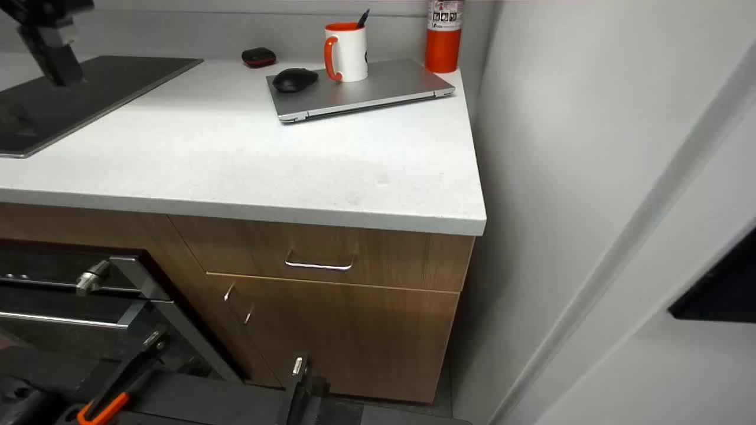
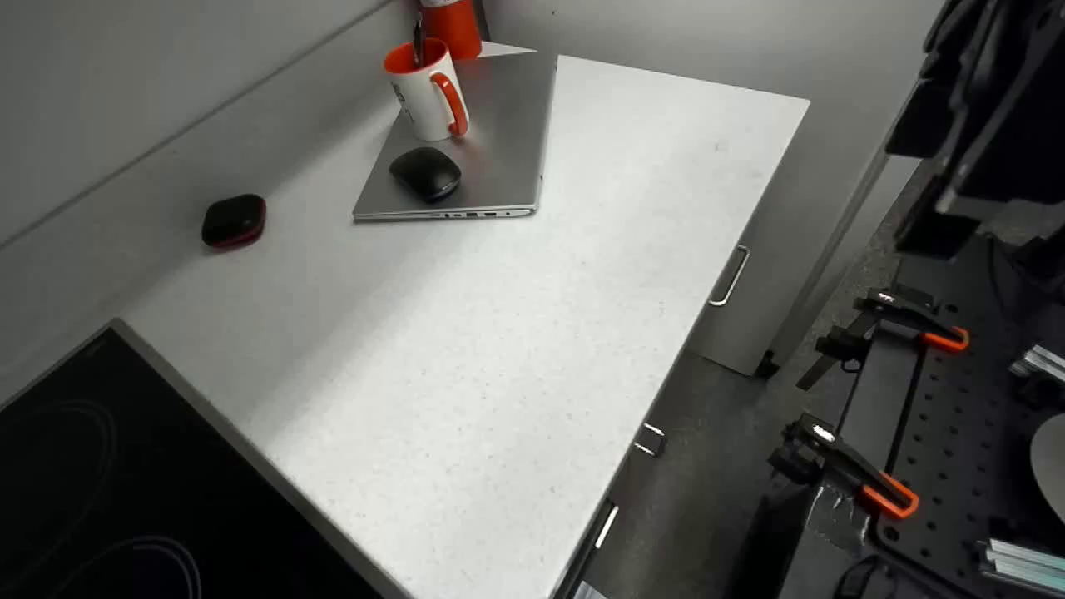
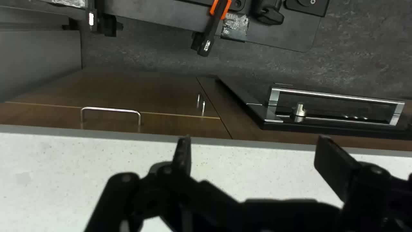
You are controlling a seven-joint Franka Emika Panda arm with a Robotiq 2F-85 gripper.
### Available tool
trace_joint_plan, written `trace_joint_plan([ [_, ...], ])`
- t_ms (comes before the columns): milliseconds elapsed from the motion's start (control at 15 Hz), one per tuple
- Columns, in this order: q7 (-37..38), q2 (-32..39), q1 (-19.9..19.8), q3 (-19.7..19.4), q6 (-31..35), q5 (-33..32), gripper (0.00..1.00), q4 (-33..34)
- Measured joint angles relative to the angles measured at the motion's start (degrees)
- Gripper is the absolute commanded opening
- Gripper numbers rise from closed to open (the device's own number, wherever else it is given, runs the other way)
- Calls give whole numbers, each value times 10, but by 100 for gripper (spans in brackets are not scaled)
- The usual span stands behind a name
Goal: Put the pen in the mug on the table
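Observation:
The slim black pen [image 1: 362, 19] stands tilted inside the red-orange and white mug [image 1: 352, 58], its upper end above the rim. Both exterior views show the pen [image 2: 418, 40] and mug [image 2: 426, 106]. The mug stands upright on the closed grey laptop [image 1: 401, 79], which lies on the white table [image 1: 266, 159]. My gripper [image 3: 253, 145] is open, with nothing between its fingers in the wrist view. It hangs above the table's front edge there, well away from the mug. Part of the gripper [image 1: 64, 66] shows at the upper left in an exterior view. Pen and mug are out of the wrist view.
A black mouse [image 1: 295, 79] lies on the laptop beside the mug. A small black and red case [image 1: 258, 57] lies near the back wall. A red canister [image 1: 443, 50] stands behind the laptop. A black cooktop [image 2: 100, 482] is set into the table. A wall borders its far end.

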Motion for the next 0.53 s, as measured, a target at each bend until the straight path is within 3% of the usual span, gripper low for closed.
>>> trace_joint_plan([
  [267, 0, 11, -1, 1, 5, -1, 100, 7],
  [533, 2, 105, -9, 11, 95, -12, 100, 46],
])
